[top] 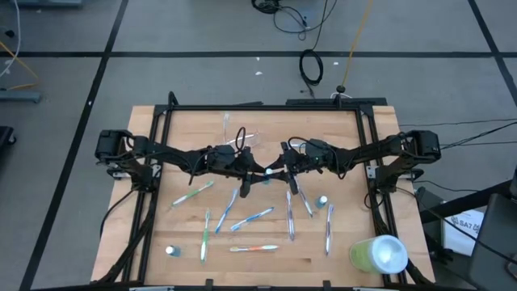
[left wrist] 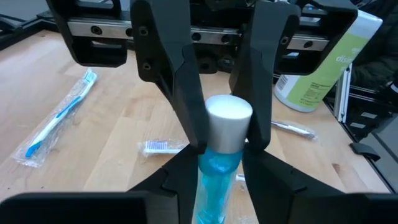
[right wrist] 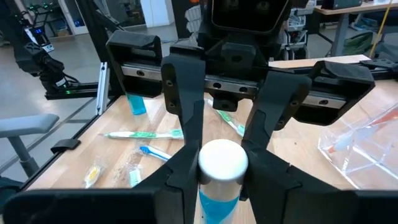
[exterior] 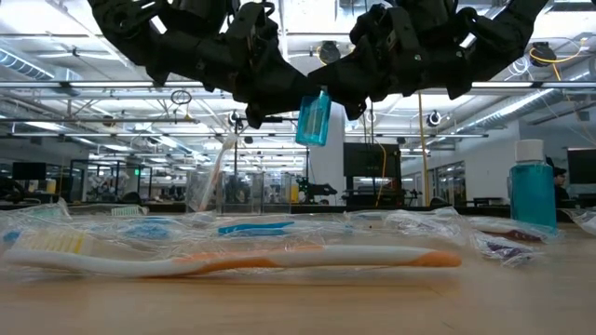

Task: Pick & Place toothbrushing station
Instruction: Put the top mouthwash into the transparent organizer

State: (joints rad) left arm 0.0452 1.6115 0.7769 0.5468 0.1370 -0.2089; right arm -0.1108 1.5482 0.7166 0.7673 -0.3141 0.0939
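A small blue tube with a white cap (exterior: 314,118) hangs in the air over the table's middle, between my two grippers. My left gripper (top: 258,171) and my right gripper (top: 275,170) meet there, tip to tip, and both are shut on the tube. Several wrapped toothbrushes (top: 252,218) lie flat on the wooden table (top: 355,137) nearer the front edge, along with two more small tubes (top: 321,200), (top: 170,250). The clear plastic cup (top: 236,132) is behind the grippers and shows upright in the low view (exterior: 207,181). My left gripper pinches the tube's blue body just below the cap (left wrist: 217,165) between its two fingers (left wrist: 186,180), coming from the table's left. The tube is lifted clear of the table, cap end up. My right gripper pinches the tube between its two fingers (left wrist: 186,106), which close on either side of the white cap (left wrist: 228,115), coming from the table's right. In its own wrist view the cap (right wrist: 222,160) sits between the fingers. The blue body hangs below.
A large lime-green cylinder with a white end (top: 378,254) lies at the table's front right corner. A black frame (top: 266,107) runs round the table's far and side edges. An orange and white toothbrush (exterior: 233,261) lies close to the front edge.
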